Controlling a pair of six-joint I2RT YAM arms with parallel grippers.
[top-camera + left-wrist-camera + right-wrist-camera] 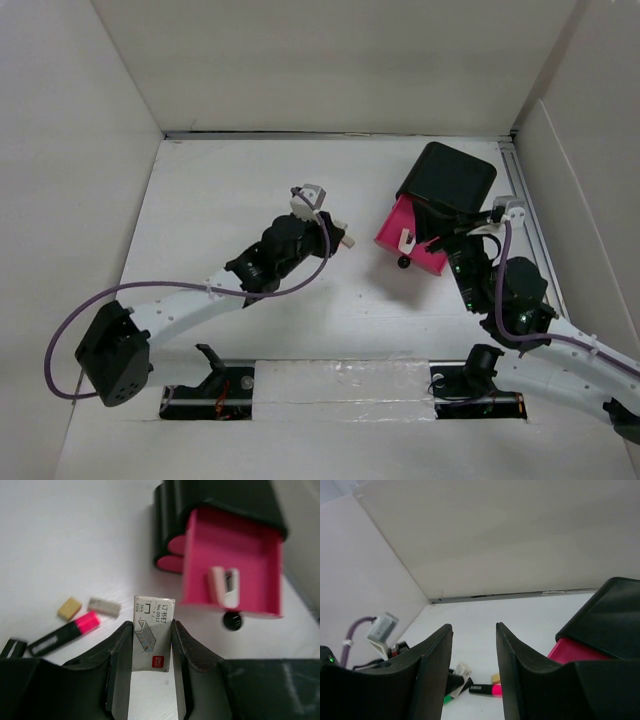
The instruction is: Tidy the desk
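In left wrist view, left fingers (118,675) clamp staple box (152,635), indistinct from above; right fingers (434,670) partly open.

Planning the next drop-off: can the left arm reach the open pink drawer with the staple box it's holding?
Probably yes. The left gripper grips the staple box, and only bare desk lies between it and the pulled-out pink drawer. The right gripper nearby could crowd it.

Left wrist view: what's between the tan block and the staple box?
One small grey block on the desk, beside the tan block, short of the staple box; left wrist view shows it.
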